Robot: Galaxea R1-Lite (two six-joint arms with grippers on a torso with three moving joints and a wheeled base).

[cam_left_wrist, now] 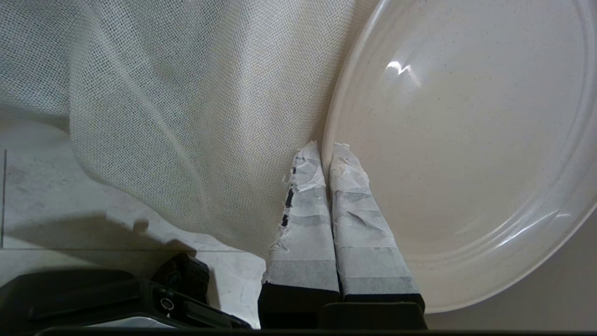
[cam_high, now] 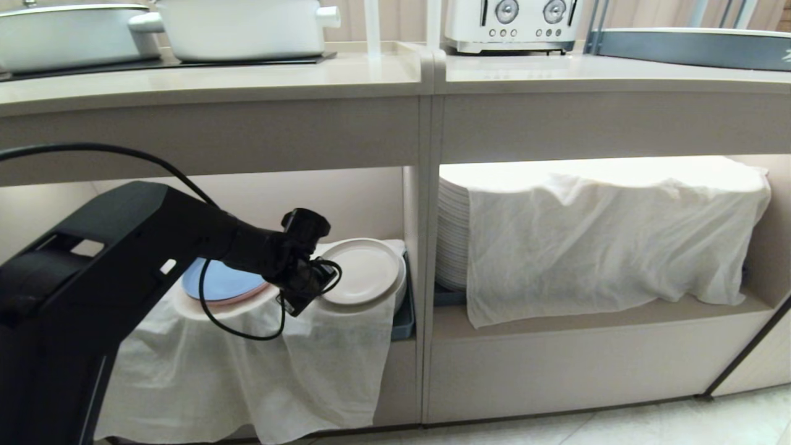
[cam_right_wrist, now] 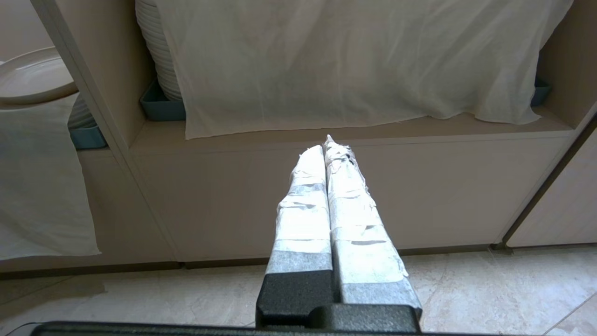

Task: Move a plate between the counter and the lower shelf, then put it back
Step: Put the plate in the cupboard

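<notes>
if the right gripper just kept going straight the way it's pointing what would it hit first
Most likely the front edge of the lower shelf, just below the white cloth; the right gripper aims there, though depth is hard to judge.

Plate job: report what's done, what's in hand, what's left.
Done: nothing certain. In hand: the left gripper is shut on the rim of the cream plate, at the cloth-draped stack in the lower shelf. Left: the counter holds no plate yet. Right gripper hangs shut, empty.
</notes>
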